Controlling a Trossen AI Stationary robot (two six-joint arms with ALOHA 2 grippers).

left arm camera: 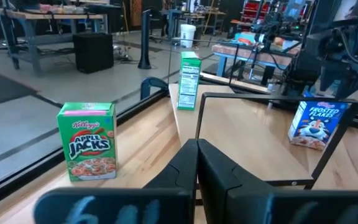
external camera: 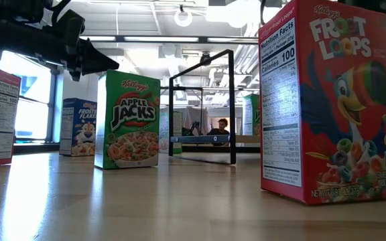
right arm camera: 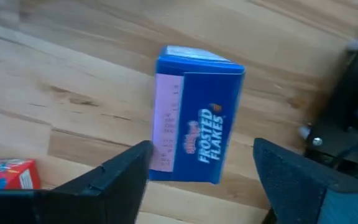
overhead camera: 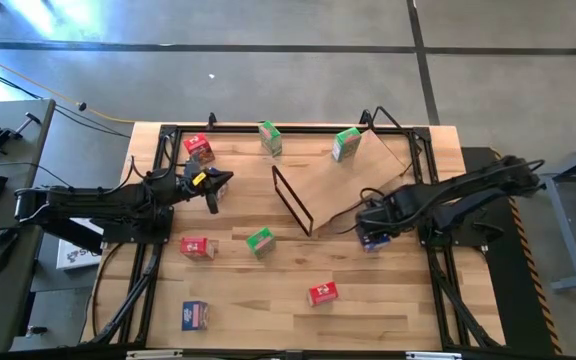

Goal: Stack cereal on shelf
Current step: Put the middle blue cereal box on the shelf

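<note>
The left claw [overhead camera: 215, 186] hovered over the rear left part of the counter [overhead camera: 388, 300], its two fingers [left arm camera: 213, 174] pressed together with nothing between them. The right claw [right arm camera: 201, 171] hung just above a blue Frosted Flakes box [right arm camera: 197, 121], its fingers spread wide on either side of the box and not touching it; in the high view this box [overhead camera: 372, 242] stood on the counter just beside the lower end of the shelf [overhead camera: 343, 185]. The shelf, a slanted plywood board with a black wire frame [overhead camera: 292, 200] along its lower edge, occupied the rear centre of the counter and carried a green box on its face. Two green Apple Jacks boxes [overhead camera: 270, 138] [overhead camera: 346, 143] stood upright at the rear edge, one to the left of the shelf and the other on the shelf's upper left corner. A red box [overhead camera: 199, 148] stood near the left claw. Toward the front lay another red box [overhead camera: 197, 247], a green box [overhead camera: 260, 241], a red Froot Loops box [overhead camera: 322, 293] and a blue box [overhead camera: 195, 315], all well apart from one another.
</note>
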